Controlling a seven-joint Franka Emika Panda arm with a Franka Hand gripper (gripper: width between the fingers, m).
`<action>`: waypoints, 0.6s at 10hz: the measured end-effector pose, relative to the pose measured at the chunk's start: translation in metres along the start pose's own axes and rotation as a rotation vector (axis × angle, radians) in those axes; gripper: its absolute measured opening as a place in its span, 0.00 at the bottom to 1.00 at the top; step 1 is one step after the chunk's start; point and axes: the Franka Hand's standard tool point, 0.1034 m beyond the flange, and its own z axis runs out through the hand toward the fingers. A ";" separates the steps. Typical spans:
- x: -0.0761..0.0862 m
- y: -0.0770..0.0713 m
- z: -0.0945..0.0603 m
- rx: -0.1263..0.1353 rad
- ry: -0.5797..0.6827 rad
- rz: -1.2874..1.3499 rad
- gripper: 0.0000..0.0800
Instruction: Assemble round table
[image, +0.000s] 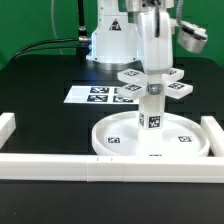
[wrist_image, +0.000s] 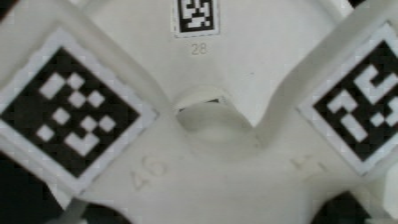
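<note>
Even, bright light falls from overhead in the exterior view; the white disc (image: 150, 136) nearly bleaches out, with soft shadow toward 6 o'clock of the post (image: 152, 110). Both pictures are coarse and soft. The wrist view is blurred close-up, the cross-shaped piece (wrist_image: 196, 150) grey-shaded, tags smeared toward 3 and 9 o'clock.

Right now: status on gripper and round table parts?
Gripper at white cross-shaped four-arm piece, jaws closed on it. Cross sits atop short square post, upright on large rimmed round disc. No visible obstruction.

Robotics laboratory test cell: black work table (image: 40, 95) backed by a green screen (image: 30, 20), white border rails (image: 50, 165) at 6 o'clock, marker board (image: 100, 95) centred, cabling at 11 o'clock
</note>
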 end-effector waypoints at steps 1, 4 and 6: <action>0.001 0.000 0.000 0.007 -0.007 0.071 0.57; 0.000 -0.001 -0.001 -0.001 -0.014 0.165 0.63; -0.001 -0.001 -0.001 0.000 -0.017 0.133 0.75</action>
